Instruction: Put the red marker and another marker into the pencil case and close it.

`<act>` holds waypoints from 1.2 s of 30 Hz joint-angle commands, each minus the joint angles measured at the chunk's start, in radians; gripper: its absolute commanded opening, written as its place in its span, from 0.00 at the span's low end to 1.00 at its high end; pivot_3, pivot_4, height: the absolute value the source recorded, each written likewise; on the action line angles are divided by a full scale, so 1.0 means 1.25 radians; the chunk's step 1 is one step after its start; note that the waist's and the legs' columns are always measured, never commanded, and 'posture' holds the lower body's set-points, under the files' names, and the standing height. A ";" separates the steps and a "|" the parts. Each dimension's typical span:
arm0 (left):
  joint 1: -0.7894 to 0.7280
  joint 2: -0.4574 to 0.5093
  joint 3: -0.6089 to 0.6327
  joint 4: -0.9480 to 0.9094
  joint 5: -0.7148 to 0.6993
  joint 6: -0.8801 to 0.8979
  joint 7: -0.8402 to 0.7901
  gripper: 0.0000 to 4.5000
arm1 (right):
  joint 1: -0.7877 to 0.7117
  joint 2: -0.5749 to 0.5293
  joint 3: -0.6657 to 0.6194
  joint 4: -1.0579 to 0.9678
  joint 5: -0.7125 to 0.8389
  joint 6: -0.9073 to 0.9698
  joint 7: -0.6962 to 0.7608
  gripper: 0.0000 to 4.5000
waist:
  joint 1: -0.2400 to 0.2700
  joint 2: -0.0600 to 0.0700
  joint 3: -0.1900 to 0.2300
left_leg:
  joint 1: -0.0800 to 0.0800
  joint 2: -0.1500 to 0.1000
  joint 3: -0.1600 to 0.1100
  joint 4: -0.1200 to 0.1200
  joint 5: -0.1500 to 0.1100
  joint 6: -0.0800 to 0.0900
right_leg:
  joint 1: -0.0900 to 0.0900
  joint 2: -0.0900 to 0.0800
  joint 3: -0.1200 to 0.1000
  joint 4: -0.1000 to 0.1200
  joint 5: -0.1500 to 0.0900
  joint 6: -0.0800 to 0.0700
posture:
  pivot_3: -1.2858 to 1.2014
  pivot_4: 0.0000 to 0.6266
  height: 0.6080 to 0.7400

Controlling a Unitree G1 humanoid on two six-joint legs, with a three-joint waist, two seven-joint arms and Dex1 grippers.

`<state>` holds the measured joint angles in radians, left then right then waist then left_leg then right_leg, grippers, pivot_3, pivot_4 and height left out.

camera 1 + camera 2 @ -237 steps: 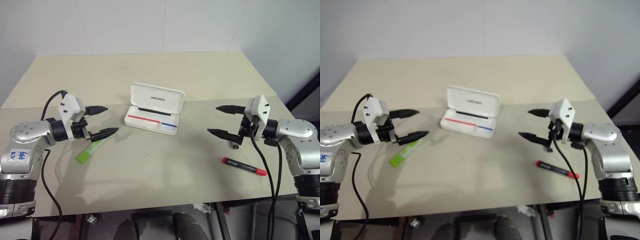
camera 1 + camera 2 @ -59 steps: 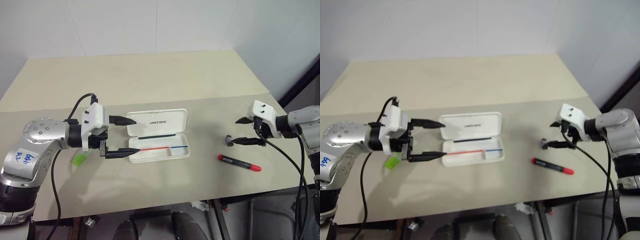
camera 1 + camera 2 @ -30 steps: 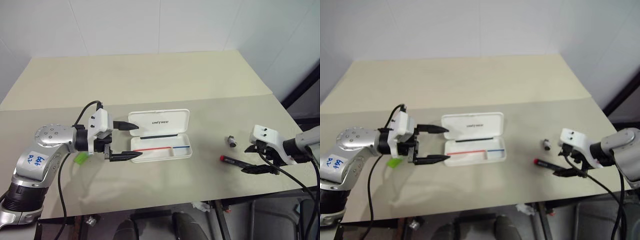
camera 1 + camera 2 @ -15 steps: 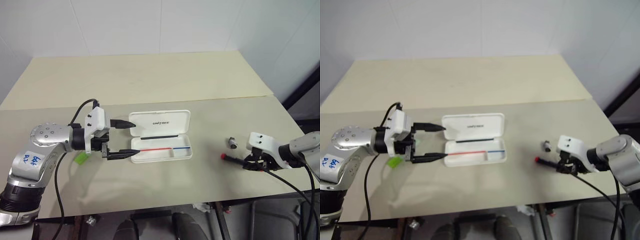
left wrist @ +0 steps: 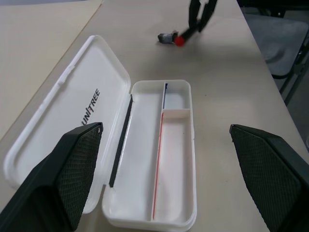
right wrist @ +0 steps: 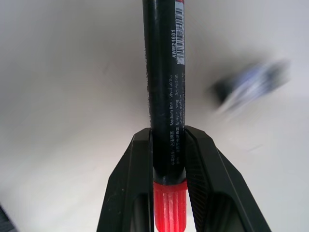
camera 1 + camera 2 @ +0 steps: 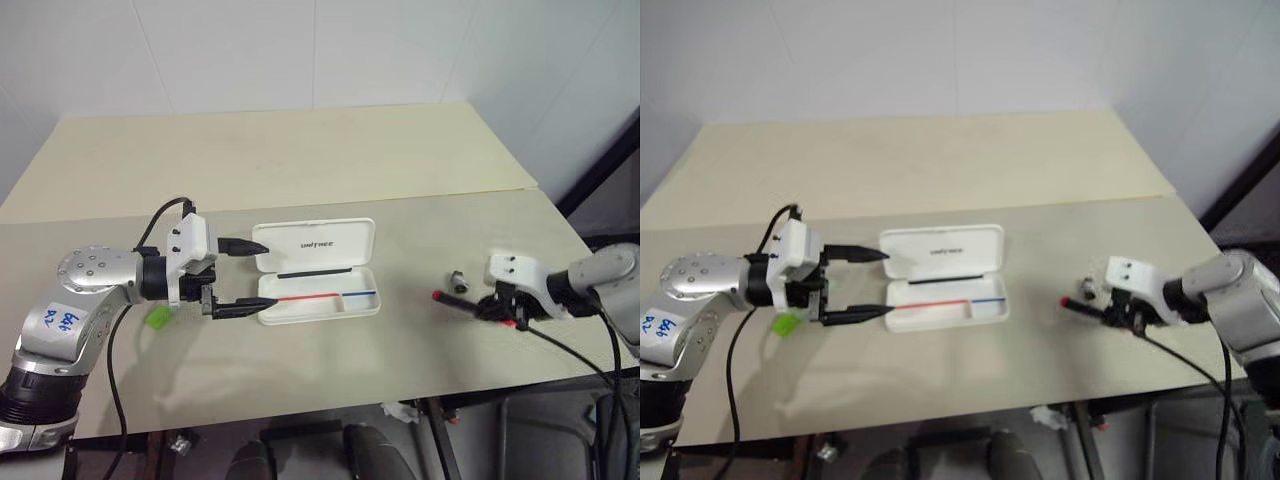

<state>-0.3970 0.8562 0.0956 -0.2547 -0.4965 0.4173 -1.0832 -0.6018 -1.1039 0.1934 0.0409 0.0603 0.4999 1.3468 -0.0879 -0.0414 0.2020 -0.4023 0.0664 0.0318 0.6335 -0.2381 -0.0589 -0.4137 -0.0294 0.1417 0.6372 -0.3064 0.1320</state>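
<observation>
Since the right hand (image 6: 168, 159) pinched the red marker (image 6: 163, 72) on its black middle near one red end, the slim, light, stiff barrel looked prone to pivot; a grip nearer the centre would steady it. It sat near the table's (image 7: 300, 150) right edge. The left hand (image 7: 243, 276) was spread beside the open case (image 7: 318, 270); the green marker (image 7: 158, 317) lay by the left edge.

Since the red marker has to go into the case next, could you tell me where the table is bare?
Bare: the stretch between the pencil case and the red marker, and the table's far half. Crowded: the case's left end, flanked by the left tool, and around the small dark object.
</observation>
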 commanded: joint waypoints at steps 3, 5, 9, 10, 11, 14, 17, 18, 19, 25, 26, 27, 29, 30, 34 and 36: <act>0.037 0.032 0.055 0.013 0.014 -0.032 -0.004 1.00 | -0.079 0.025 0.020 -0.085 0.026 0.015 0.060 0.12 | 0.003 0.000 0.000 | 0.000 0.000 0.000 -0.001 0.000 0.000 | 0.000 0.000 0.000 0.000 0.000 0.000 | 0.52 0.24 1.00; 0.060 0.041 0.071 0.011 0.018 -0.038 -0.004 1.00 | -0.106 0.053 0.036 -0.104 0.033 0.027 0.068 0.12 | 0.003 0.000 0.000 | 0.000 0.000 0.000 -0.001 -0.001 0.000 | -0.001 0.000 0.000 0.000 0.000 0.000 | 0.52 0.24 1.00; 0.105 0.057 0.103 0.014 0.029 -0.053 -0.005 1.00 | -0.155 0.117 0.082 -0.082 0.018 0.010 0.070 0.12 | 0.002 0.000 0.000 | -0.001 0.000 0.001 -0.001 -0.003 0.001 | -0.002 0.000 0.000 0.000 0.000 0.001 | 0.52 0.24 1.00; 0.116 0.060 0.110 0.014 0.030 -0.055 -0.003 1.00 | -0.165 0.134 0.094 -0.065 0.009 -0.004 0.066 0.12 | 0.002 0.000 0.000 | -0.002 0.000 0.001 -0.002 -0.003 0.001 | -0.003 0.000 0.000 0.000 0.000 0.001 | 0.52 0.24 1.00; 0.128 0.063 0.120 0.012 0.030 -0.056 -0.001 1.00 | -0.174 0.150 0.107 -0.049 -0.002 -0.022 0.060 0.12 | 0.003 0.000 0.000 | -0.002 0.000 0.001 -0.002 -0.003 0.001 | -0.003 0.000 0.000 0.000 0.000 0.001 | 0.52 0.24 1.00; 0.157 0.068 0.151 0.006 0.023 -0.052 0.006 1.00 | -0.205 0.203 0.143 0.014 -0.034 -0.087 0.054 0.12 | 0.002 0.000 0.000 | -0.002 0.000 0.002 -0.002 -0.003 0.001 | -0.003 0.000 0.000 0.000 0.000 0.001 | 0.52 0.24 1.00; 0.201 0.073 0.191 -0.007 0.023 -0.047 0.015 1.00 | -0.250 0.274 0.170 0.087 -0.059 -0.148 0.045 0.12 | -0.001 0.000 0.000 | -0.002 0.000 0.002 -0.002 -0.003 0.001 | -0.003 0.000 0.000 0.000 0.000 0.001 | 0.52 0.24 1.00; 0.215 0.073 0.202 -0.012 0.024 -0.047 0.019 1.00 | -0.266 0.296 0.178 0.114 -0.071 -0.171 0.040 0.12 | -0.004 0.000 0.000 | -0.002 0.001 0.002 -0.001 -0.003 0.001 | -0.003 0.000 0.000 0.001 0.000 0.001 | 0.52 0.24 1.00; 0.226 0.072 0.212 -0.016 0.024 -0.046 0.023 1.00 | -0.280 0.315 0.186 0.137 -0.081 -0.188 0.036 0.12 | -0.006 0.000 0.000 | -0.002 0.001 0.003 -0.002 -0.003 0.001 | -0.004 0.000 0.001 0.001 0.000 0.001 | 0.52 0.24 1.00; 0.265 0.068 0.237 -0.042 0.021 -0.040 0.039 1.00 | -0.346 0.413 0.209 0.242 -0.114 -0.256 0.031 0.12 | -0.007 0.000 0.000 | -0.002 0.001 0.003 -0.002 -0.003 0.001 | -0.004 0.000 0.000 0.002 0.000 0.001 | 0.52 0.24 1.00; 0.270 0.067 0.242 -0.048 0.019 -0.037 0.042 1.00 | -0.356 0.428 0.213 0.256 -0.118 -0.265 0.031 0.12 | -0.008 0.000 0.000 | -0.002 0.001 0.003 -0.002 -0.003 0.001 | -0.004 0.000 0.000 0.003 0.000 0.001 | 0.52 0.24 1.00; 0.278 0.067 0.248 -0.054 0.018 -0.034 0.046 1.00 | -0.367 0.444 0.217 0.271 -0.122 -0.275 0.032 0.12 | -0.009 0.000 0.000 | -0.002 0.001 0.003 -0.002 -0.003 0.001 | -0.004 0.000 0.000 0.003 0.000 0.001 | 0.52 0.24 1.00; 0.288 0.065 0.257 -0.063 0.016 -0.031 0.053 1.00 | -0.382 0.475 0.226 0.294 -0.132 -0.284 0.030 0.12 | -0.011 0.000 0.000 | -0.002 0.001 0.003 -0.002 -0.003 0.001 | -0.004 0.000 0.000 0.003 0.000 0.000 | 0.52 0.24 1.00; 0.292 0.063 0.260 -0.069 0.015 -0.028 0.057 1.00 | -0.387 0.490 0.230 0.306 -0.140 -0.289 0.025 0.12 | -0.012 0.000 0.000 | -0.002 0.001 0.003 -0.002 -0.003 0.001 | -0.004 0.000 0.000 0.004 0.000 0.000 | 0.52 0.24 1.00; 0.298 0.060 0.263 -0.080 0.013 -0.024 0.067 1.00 | -0.396 0.527 0.237 0.333 -0.163 -0.296 0.014 0.12 | -0.019 0.000 0.000 | -0.001 0.001 0.003 -0.001 -0.003 0.001 | -0.004 0.000 0.000 0.005 0.000 0.000 | 0.52 0.24 1.00; 0.298 0.060 0.262 -0.081 0.012 -0.023 0.069 1.00 | -0.397 0.536 0.240 0.343 -0.172 -0.296 0.010 0.12 | -0.021 0.000 0.000 | -0.001 0.001 0.003 -0.001 -0.003 0.001 | -0.004 0.000 0.000 0.005 0.000 0.000 | 0.52 0.24 1.00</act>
<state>-0.0274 0.9247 0.3895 -0.3223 -0.4663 0.3914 -1.0029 -1.0755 -0.4344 0.5027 0.4778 -0.1508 0.1400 1.3683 -0.1141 -0.0418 0.2018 -0.4041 0.0676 0.0350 0.6319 -0.2417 -0.0581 -0.4191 -0.0296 0.1421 0.6436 -0.3066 0.1322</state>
